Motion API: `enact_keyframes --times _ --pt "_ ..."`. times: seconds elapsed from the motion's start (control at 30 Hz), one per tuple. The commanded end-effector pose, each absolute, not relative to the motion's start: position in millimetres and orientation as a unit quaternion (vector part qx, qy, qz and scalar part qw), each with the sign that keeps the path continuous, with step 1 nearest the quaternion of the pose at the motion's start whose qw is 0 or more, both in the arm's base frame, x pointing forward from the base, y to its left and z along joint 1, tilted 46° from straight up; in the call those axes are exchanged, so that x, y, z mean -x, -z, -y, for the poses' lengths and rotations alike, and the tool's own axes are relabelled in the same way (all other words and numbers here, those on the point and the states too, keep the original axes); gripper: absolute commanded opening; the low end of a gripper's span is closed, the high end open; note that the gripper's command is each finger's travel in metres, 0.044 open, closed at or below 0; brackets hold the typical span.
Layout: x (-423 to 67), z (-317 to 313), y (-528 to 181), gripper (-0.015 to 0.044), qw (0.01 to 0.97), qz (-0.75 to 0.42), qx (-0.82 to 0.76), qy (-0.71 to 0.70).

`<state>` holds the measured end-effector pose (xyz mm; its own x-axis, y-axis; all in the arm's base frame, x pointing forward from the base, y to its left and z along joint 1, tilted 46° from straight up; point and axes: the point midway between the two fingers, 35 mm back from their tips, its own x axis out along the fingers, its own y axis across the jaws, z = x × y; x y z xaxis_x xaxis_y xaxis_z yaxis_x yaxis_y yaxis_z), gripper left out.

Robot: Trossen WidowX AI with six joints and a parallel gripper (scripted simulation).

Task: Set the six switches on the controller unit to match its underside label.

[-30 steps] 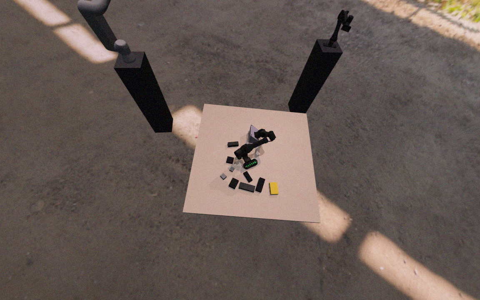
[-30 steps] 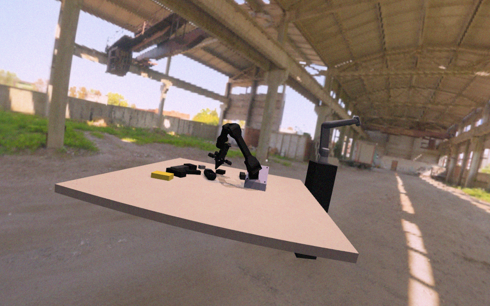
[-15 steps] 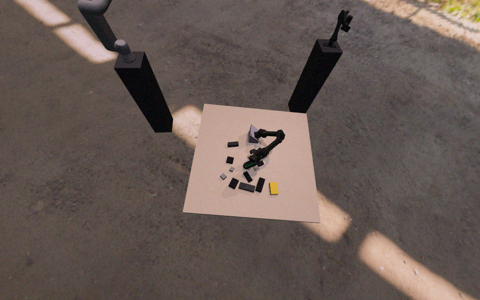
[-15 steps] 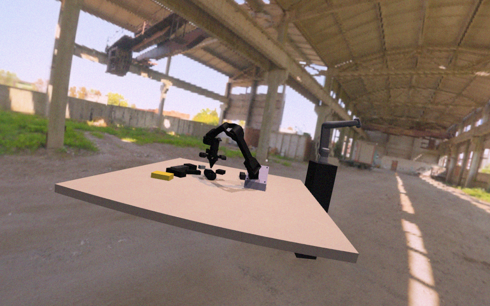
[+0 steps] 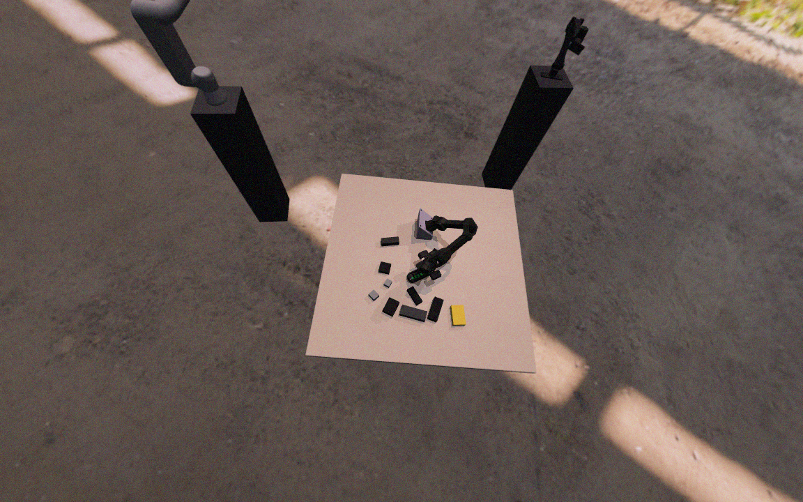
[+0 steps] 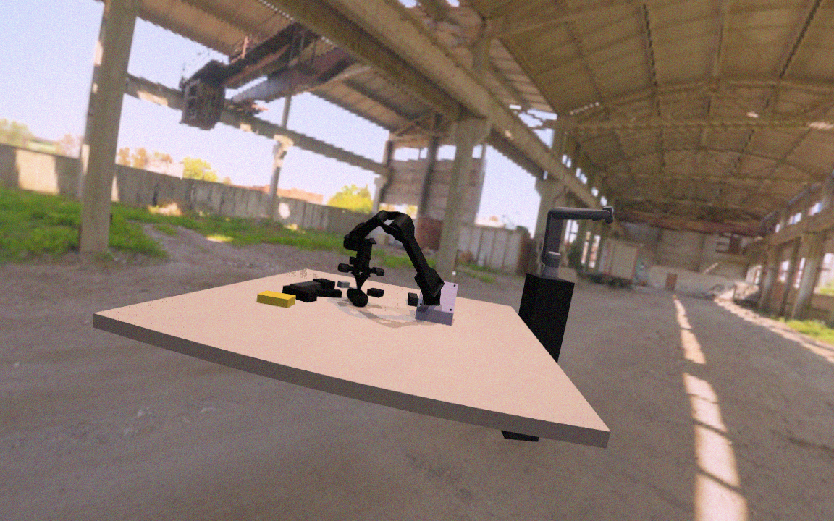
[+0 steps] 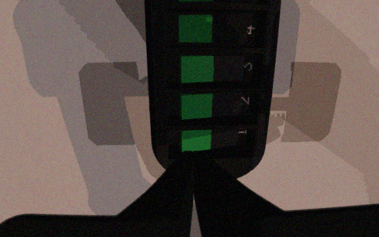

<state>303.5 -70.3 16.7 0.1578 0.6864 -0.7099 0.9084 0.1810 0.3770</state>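
Dark grey unit [image 7: 209, 82], flat on the bench [image 5: 485, 324] among scattered parts, lies directly beneath the pincer [image 7: 193, 194], whose fingers are pressed together on nothing, apparently to form one blunt tip for pushing switch 1 [image 7: 209, 141] at the unit's near end.

Yellow block [image 5: 457, 314] near bench front edge, three dark modules [image 5: 413, 312] clustered just beside it, two small grey pieces [image 5: 373, 294] further left, two black pillars [image 5: 239, 152] behind bench [image 5: 485, 337].
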Motion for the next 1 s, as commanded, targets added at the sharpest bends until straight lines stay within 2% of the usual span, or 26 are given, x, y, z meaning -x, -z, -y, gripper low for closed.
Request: enact_keyframes --times 0.0,0.97 --pt "-304 63 -11 0.0 0.427 -0.638 -0.628 0.128" --pt "-306 49 3 0.0 0.427 -0.638 -0.628 0.127"
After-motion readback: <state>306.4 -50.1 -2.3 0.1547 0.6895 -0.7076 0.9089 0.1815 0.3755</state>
